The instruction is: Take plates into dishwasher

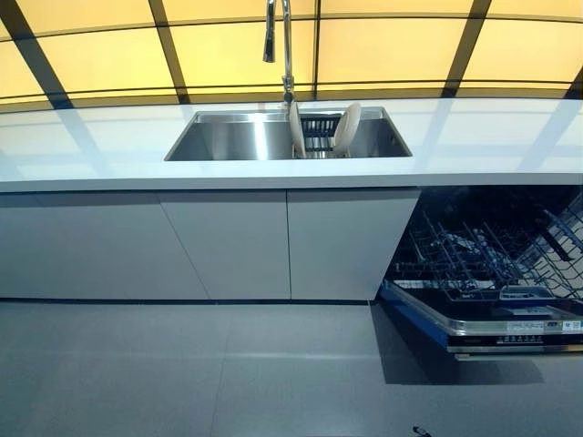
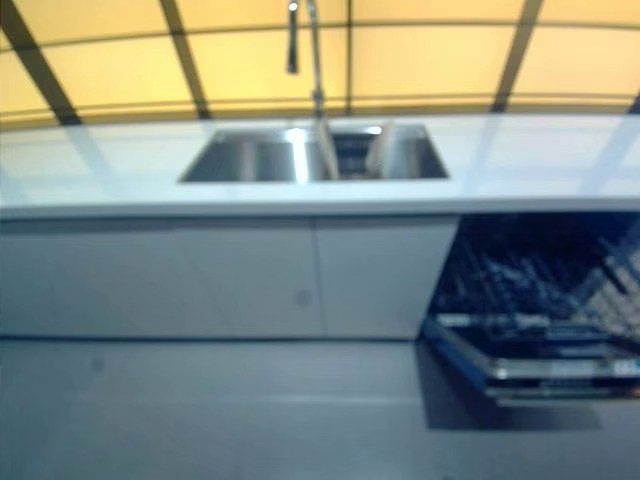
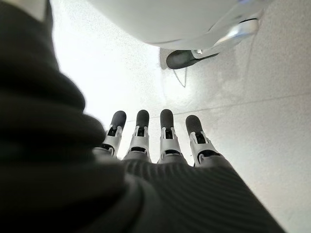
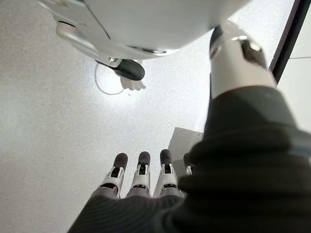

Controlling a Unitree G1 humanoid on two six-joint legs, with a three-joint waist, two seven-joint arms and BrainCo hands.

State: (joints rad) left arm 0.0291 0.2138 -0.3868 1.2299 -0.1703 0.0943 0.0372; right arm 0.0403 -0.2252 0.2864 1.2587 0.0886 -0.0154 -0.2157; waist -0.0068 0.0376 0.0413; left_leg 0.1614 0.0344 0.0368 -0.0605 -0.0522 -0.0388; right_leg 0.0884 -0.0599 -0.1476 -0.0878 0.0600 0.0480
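Observation:
Two pale plates (image 1: 347, 127) (image 1: 296, 129) stand on edge in a dark rack inside the steel sink (image 1: 228, 138), right of the tap. The dishwasher (image 1: 492, 273) stands open at the lower right, its door down and its wire rack (image 1: 474, 250) pulled out. My left hand (image 3: 155, 141) hangs over the floor, fingers straight, empty. My right hand (image 4: 141, 177) also hangs over the floor, fingers straight, empty. Neither hand shows in the eye views.
A white countertop (image 1: 100, 146) runs across the view over grey cabinet doors (image 1: 228, 241). A tall tap (image 1: 282, 45) rises behind the sink. The grey floor (image 1: 182, 373) lies between me and the cabinets. The dishwasher door (image 1: 474, 323) juts out over the floor.

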